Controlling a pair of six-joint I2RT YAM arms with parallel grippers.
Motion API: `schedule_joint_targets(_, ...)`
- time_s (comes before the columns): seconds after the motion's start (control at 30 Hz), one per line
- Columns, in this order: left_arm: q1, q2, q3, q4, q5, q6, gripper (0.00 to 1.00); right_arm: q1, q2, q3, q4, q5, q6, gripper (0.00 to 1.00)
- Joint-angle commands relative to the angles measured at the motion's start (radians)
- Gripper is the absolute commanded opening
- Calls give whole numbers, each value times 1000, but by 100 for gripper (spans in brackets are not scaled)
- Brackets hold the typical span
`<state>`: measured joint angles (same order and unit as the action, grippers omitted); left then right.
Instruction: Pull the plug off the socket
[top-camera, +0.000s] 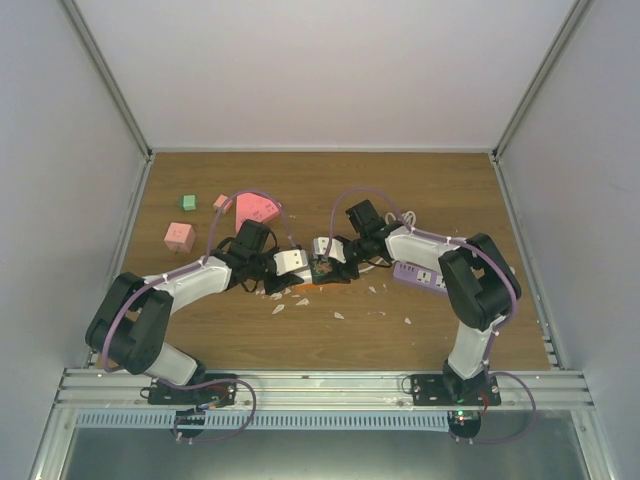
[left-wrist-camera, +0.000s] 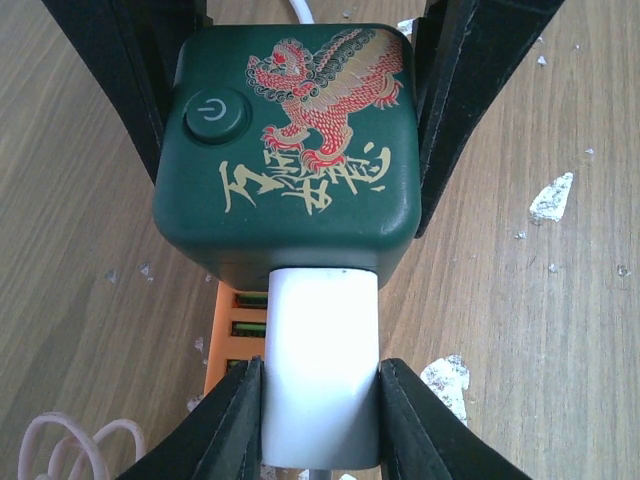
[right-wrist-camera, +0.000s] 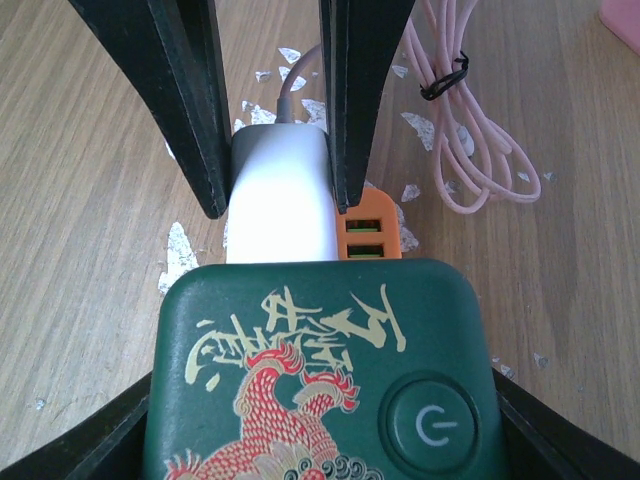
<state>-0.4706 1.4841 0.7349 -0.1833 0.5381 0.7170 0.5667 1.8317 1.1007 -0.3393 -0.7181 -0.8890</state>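
Observation:
The socket (left-wrist-camera: 290, 140) is a small block with a dark green top bearing a red dragon print; it is held up above mid-table (top-camera: 322, 268). A white plug (left-wrist-camera: 320, 370) sticks into its dark green side. My left gripper (left-wrist-camera: 320, 385) is shut on the plug, a finger tight against each flank. From the opposite side, my right gripper (right-wrist-camera: 325, 400) holds the socket (right-wrist-camera: 320, 380), its fingers (right-wrist-camera: 150, 430) pressed on both sides. In the right wrist view the plug (right-wrist-camera: 280, 195) sits between the left arm's fingers.
A purple power strip (top-camera: 420, 275) lies under the right arm. A coiled pink cable (right-wrist-camera: 480, 140) rests beside the socket. Pink blocks (top-camera: 178, 236), a green cube (top-camera: 187, 202) and a pink wedge (top-camera: 255, 208) stand at the back left. White flecks (left-wrist-camera: 552, 197) litter the wood.

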Motion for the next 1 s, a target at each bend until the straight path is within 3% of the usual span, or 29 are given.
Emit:
schedule_joint_targets(0.0, 0, -16, -21, 4, 9, 2, 26, 9, 23, -20, 8, 32, 3, 40)
schedule_joint_targets(0.33, 10, -49, -31, -42, -45, 22, 20, 7, 30, -10, -6, 62, 13, 23)
schedule_joint_targets(0.97, 48, -66, -22, -139, -59, 81, 17, 0, 40, -15, -7, 101, 12, 12)
